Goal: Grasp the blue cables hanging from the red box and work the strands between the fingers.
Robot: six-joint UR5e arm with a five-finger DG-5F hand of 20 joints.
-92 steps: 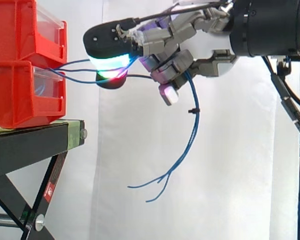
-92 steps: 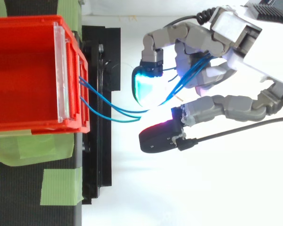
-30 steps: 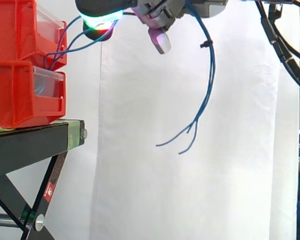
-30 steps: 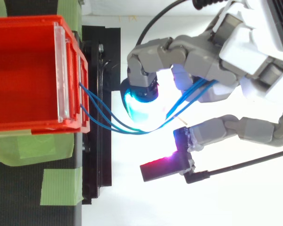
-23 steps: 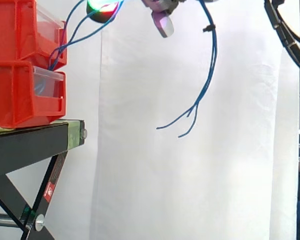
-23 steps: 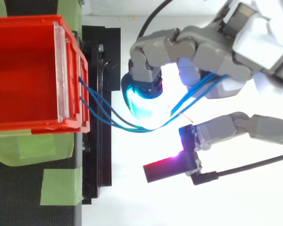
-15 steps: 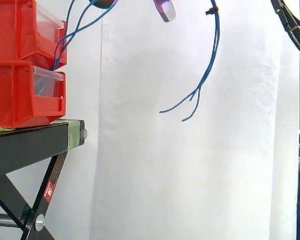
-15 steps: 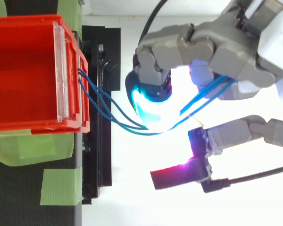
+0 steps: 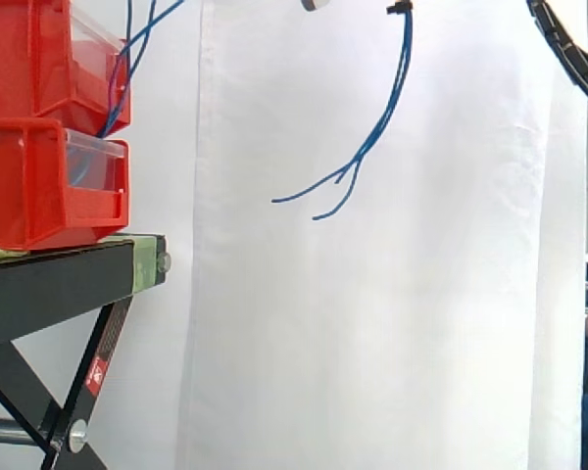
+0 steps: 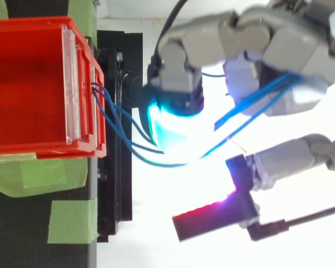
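Thin blue cables (image 10: pixel 120 134) leave the front of the lower red bin (image 10: pixel 44 25) and sag in a loop toward my hand (image 10: pixel 257 39). The strands run on under its cyan-glowing pad (image 10: pixel 170 125) and up between the curled fingers (image 10: pixel 251 84). The thumb, with a magenta-red pad (image 10: pixel 212 218), stands apart below them. In the side view the cables (image 9: pixel 127 59) climb steeply from the stacked red bins (image 9: pixel 39 186) past the top edge. Their loose ends (image 9: pixel 358 157) dangle in mid air, splaying out at the bottom.
The bins stand on a black stand (image 9: pixel 69 279) with green tape patches (image 10: pixel 72 220). A white curtain (image 9: pixel 372 343) hangs behind. The space below the dangling cable ends is open air.
The hand has risen steadily and left the top of the side view, pulling the strands up steeply from the bin. The loose ends rose too and swung left.
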